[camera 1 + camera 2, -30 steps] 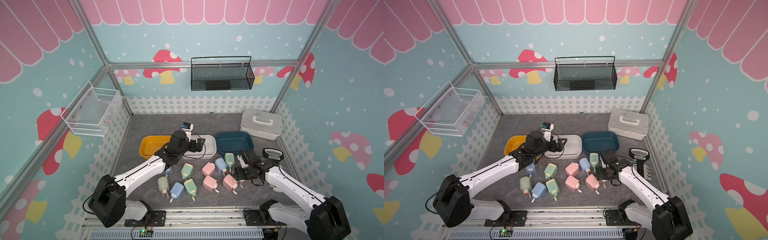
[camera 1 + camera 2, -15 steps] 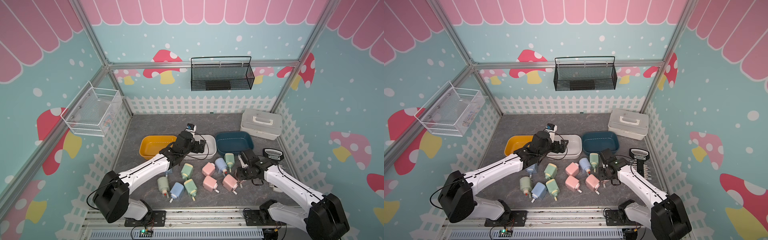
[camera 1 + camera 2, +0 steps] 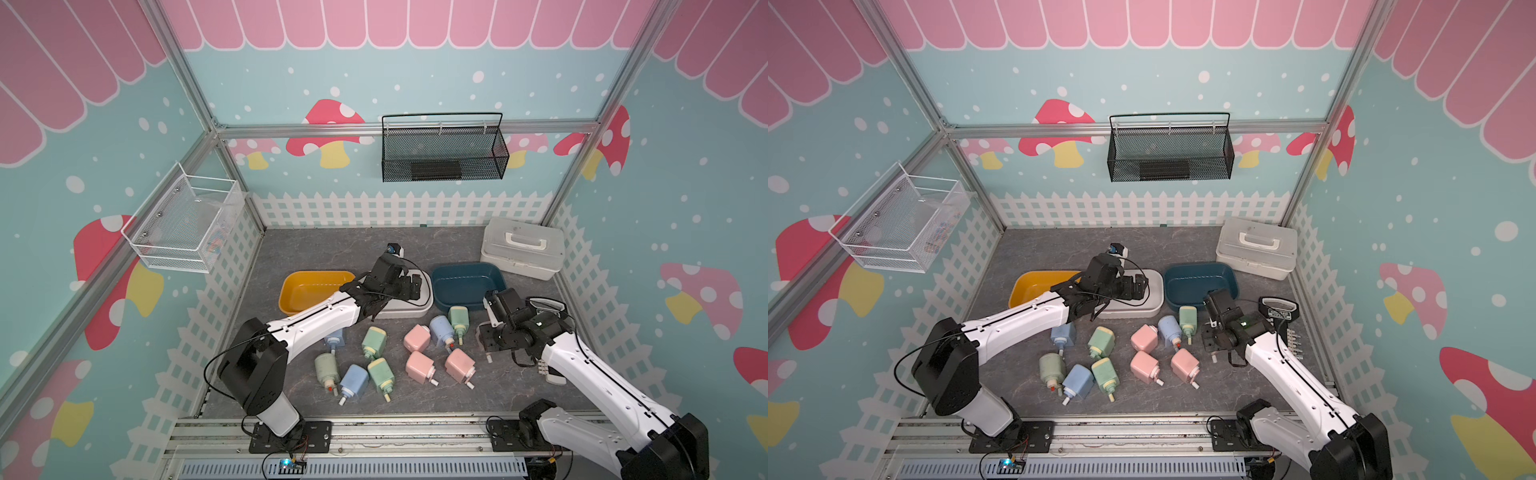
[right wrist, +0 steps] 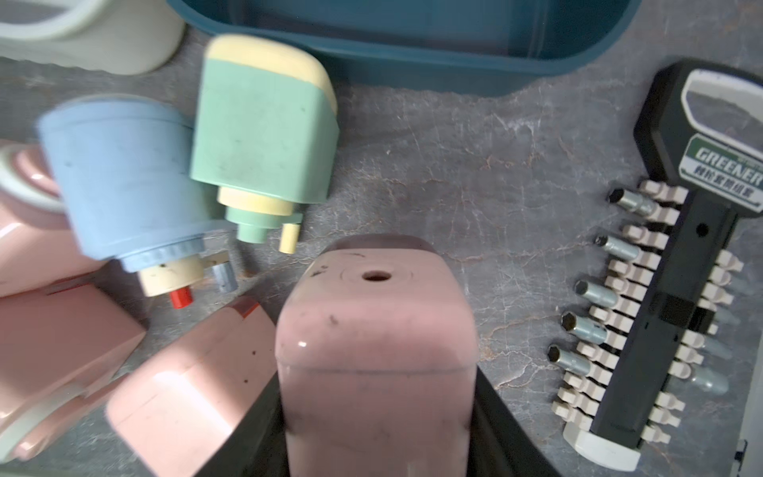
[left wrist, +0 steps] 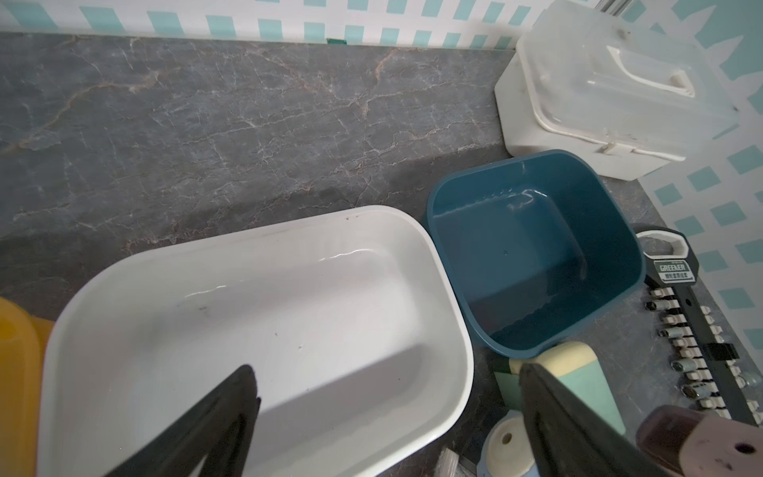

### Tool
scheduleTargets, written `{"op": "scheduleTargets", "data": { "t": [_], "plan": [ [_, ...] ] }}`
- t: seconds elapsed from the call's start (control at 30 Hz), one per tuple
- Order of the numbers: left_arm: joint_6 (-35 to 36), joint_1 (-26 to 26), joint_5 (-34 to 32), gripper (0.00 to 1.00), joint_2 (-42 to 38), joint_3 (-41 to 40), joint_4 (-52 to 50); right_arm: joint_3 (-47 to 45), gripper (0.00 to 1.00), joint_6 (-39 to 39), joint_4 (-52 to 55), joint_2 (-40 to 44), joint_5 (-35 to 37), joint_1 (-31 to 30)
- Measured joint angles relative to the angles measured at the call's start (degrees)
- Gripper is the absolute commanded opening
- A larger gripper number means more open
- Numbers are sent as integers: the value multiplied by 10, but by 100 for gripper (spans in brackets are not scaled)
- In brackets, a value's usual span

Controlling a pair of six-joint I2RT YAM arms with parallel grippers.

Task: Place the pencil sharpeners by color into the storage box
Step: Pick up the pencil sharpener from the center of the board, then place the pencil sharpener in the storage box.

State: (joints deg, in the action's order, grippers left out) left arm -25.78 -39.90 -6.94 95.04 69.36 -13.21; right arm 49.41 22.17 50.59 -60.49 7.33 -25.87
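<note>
1. Ringing the gray table on three sides: a low white picket fence. Leaves bare stone behind the trays and a narrower strip along the front edge.
2. Stand in a row mid-table, close together: yellow tray, white tray, blue tray. Behind the blue one, near the right fence: a white lidded box.
3. Hangs over the white tray with jaws spread wide, holding nothing: left pincer.
4. Clamps a pink sharpener by its two sides: right pincer, in front of the blue tray, with open table between it and the socket rack. Cannot tell whether lifted or resting.
5. Looks rounded and boxy, dusty pink, lightly scuffed, with a round pencil hole in the end facing the wrist camera.
6. Lie scattered in front of the trays: ten more sharpeners in pastel pink, green and blue, each with a short crank stub. Just beside each other at the blue tray's front wall: green sharpener, blue sharpener.
7. Reads "GREENER" on the rack's green label; smaller print below too blurred.
</note>
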Motion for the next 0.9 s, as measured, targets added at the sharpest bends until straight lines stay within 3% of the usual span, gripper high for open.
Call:
{"op": "scheduleTargets", "data": {
  "t": [0.2, 0.5, 0.9],
  "plan": [
    [-24, -1, -7, 99, 50, 57, -55, 78, 0, -39, -1, -37, 0, 0],
    [-40, -13, -6, 99, 88, 108, -106, 153, 0, -73, 33, -97, 82, 24],
    [-58, -32, 29, 99, 179, 208, -139, 185, 0, -115, 1, -164, -6, 146]
  ]
}}
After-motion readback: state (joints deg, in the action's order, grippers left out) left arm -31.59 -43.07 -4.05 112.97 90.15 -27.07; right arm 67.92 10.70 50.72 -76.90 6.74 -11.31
